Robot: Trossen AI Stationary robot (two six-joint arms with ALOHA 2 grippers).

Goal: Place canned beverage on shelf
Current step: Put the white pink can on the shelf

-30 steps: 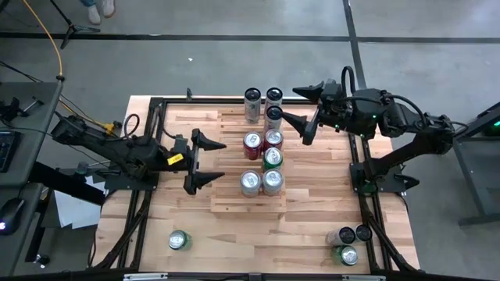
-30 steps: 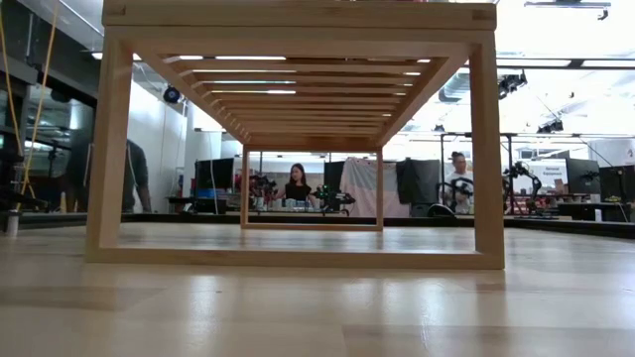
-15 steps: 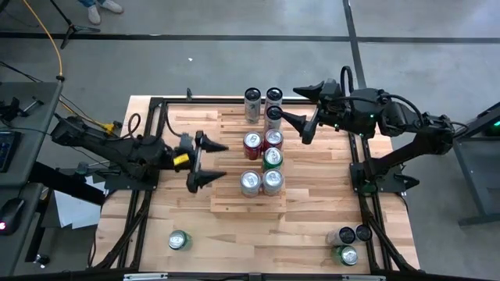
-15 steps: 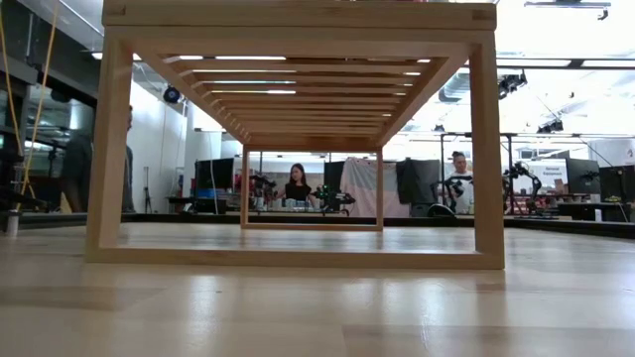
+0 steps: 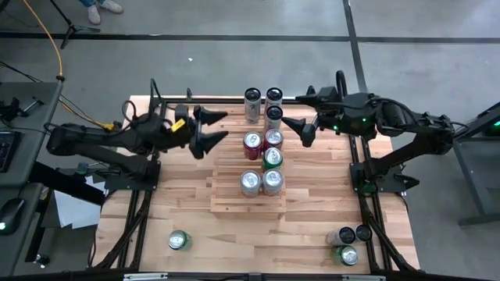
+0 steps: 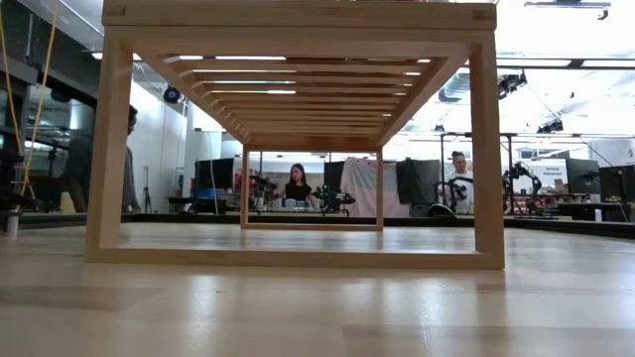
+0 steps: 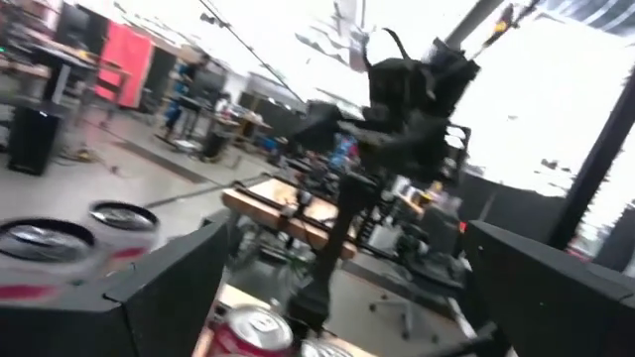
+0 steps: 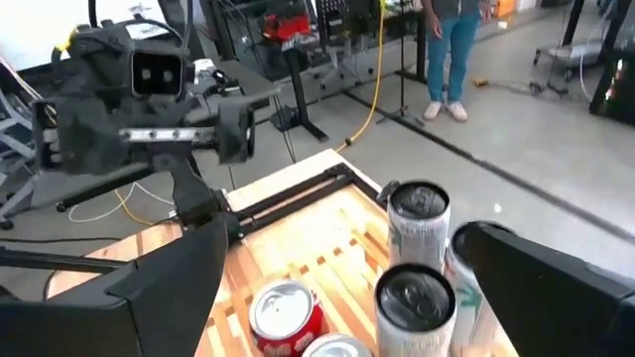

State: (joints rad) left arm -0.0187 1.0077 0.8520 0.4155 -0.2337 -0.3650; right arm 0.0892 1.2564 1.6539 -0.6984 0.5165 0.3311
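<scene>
The shelf (image 5: 248, 160) stood in the middle of the bench (image 5: 312, 234), a low slatted rack whose long axis ran from the near edge to the far edge. It already carried eight upright cans, all crowded on its right half: two white ones (image 5: 252, 97) at the far end, one more just in front of them, then a red pair (image 5: 251, 143), a green can (image 5: 272, 157) and two pale ones nearest the camera. Its left half was bare.

The cans not yet shelved stood on the bench itself. A lone green can (image 5: 179, 240) sat at the near left corner, well apart from the shelf, and a cluster of three (image 5: 347, 242) sat at the near right corner.

The left pincer (image 5: 209, 129) hung over the shelf's far left part, its fingers spread wide and holding nothing. The right pincer (image 5: 301, 113) hovered just right of the far cans, equally wide and empty. Each loose can therefore lay toward the near edge from either pincer; the left arm looked the nearer to the lone green can, though the overhead view made height hard to judge.
</scene>
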